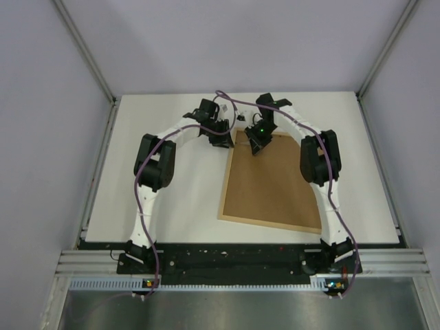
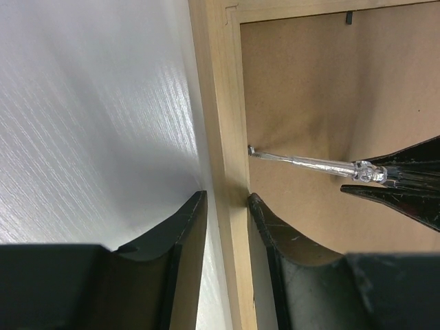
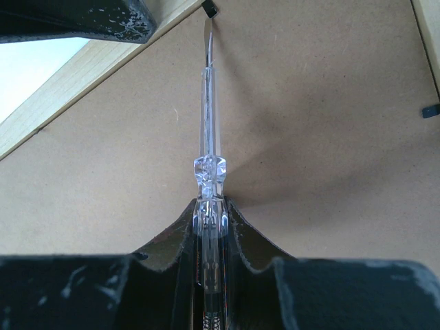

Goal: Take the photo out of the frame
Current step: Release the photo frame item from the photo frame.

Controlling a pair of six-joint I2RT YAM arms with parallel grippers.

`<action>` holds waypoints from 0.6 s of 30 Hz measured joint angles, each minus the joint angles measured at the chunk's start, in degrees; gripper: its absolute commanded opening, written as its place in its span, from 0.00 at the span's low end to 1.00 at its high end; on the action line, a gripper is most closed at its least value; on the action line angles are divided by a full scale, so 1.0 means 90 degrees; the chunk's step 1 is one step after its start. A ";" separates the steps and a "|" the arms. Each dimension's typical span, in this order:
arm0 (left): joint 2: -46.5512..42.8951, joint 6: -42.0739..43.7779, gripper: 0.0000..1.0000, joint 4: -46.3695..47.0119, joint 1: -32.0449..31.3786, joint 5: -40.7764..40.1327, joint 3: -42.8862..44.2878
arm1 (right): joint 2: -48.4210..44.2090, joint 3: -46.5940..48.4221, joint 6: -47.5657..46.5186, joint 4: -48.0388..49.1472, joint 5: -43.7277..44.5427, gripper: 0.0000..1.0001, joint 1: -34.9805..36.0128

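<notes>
The frame (image 1: 271,185) lies face down on the white table, its brown fibreboard back up. The photo is hidden under the backing. My left gripper (image 1: 221,137) is at the frame's far left corner. In the left wrist view its jaws (image 2: 227,199) straddle the light-wood rail (image 2: 218,103) and close on it. My right gripper (image 1: 258,144) is shut on a clear screwdriver (image 3: 207,130). The screwdriver's tip touches a small metal tab (image 3: 210,9) at the rail's inner edge. The screwdriver (image 2: 309,163) and the tab (image 2: 251,148) also show in the left wrist view.
Another dark tab (image 3: 430,110) sits on the frame's far edge, also seen in the left wrist view (image 2: 349,18). The white table (image 1: 172,199) ends at grey walls on the left, right and back. The arm bases stand along the near edge.
</notes>
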 measured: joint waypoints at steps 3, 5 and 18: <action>0.0017 -0.0010 0.28 0.0019 0.0002 0.0027 0.0000 | 0.0097 0.0146 0.0024 -0.0027 -0.0049 0.00 0.0002; 0.0017 -0.0010 0.24 0.0034 0.0005 0.0066 0.0002 | 0.0143 0.0228 0.0044 -0.0073 -0.0087 0.00 0.0000; 0.0019 0.0046 0.12 -0.0015 0.0027 0.0075 0.0056 | 0.0427 0.0644 0.0080 -0.0321 -0.0262 0.00 -0.0032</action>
